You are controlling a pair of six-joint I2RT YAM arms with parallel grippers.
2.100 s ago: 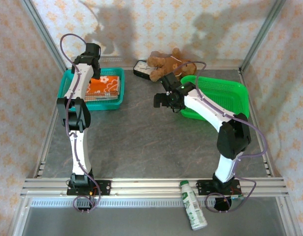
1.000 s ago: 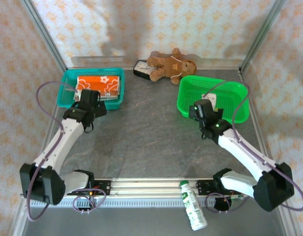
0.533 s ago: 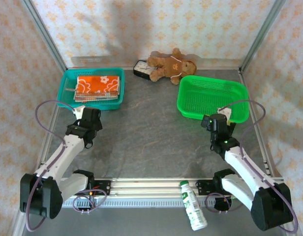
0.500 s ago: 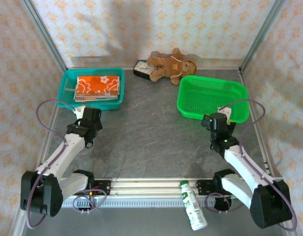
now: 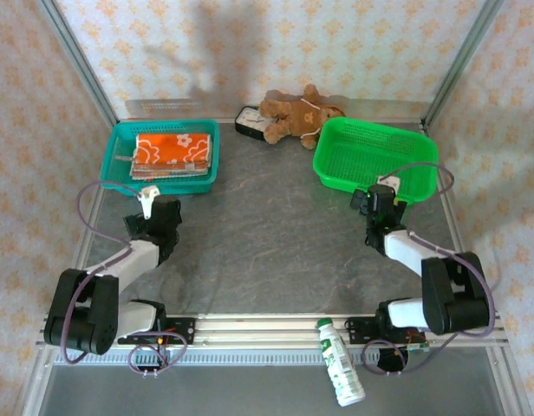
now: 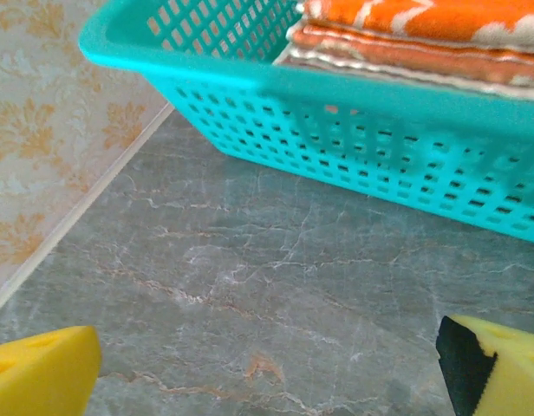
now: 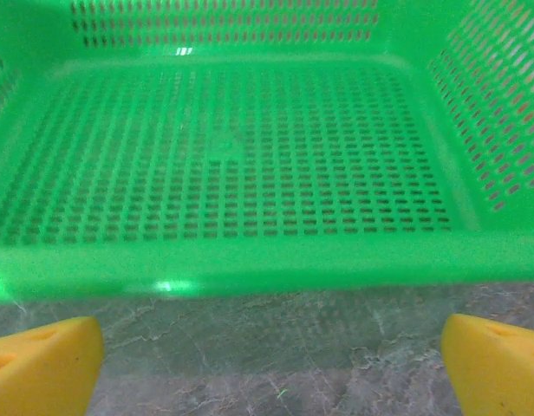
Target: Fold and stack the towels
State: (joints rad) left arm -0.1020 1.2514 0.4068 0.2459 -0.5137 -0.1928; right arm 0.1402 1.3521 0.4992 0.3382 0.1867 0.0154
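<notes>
Orange-and-white cloth towels (image 5: 172,149) stacked in the teal plastic basket (image 6: 354,130); left claw (image 6: 267,364), right claw (image 7: 271,360) gape empty. I judge only parking remains.

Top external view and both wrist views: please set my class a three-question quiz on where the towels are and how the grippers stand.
1. True or false: the green basket holds a towel.
2. The left gripper and the right gripper are both: A) open, B) shut on a towel, C) shut on a basket rim.
3. Fill in: the stacked towels lie in the ___ basket.

Key: 1 false, its mesh floor is bare. 2 A, the fingers stand wide apart over the table. 3 teal; the teal basket holds them.
</notes>
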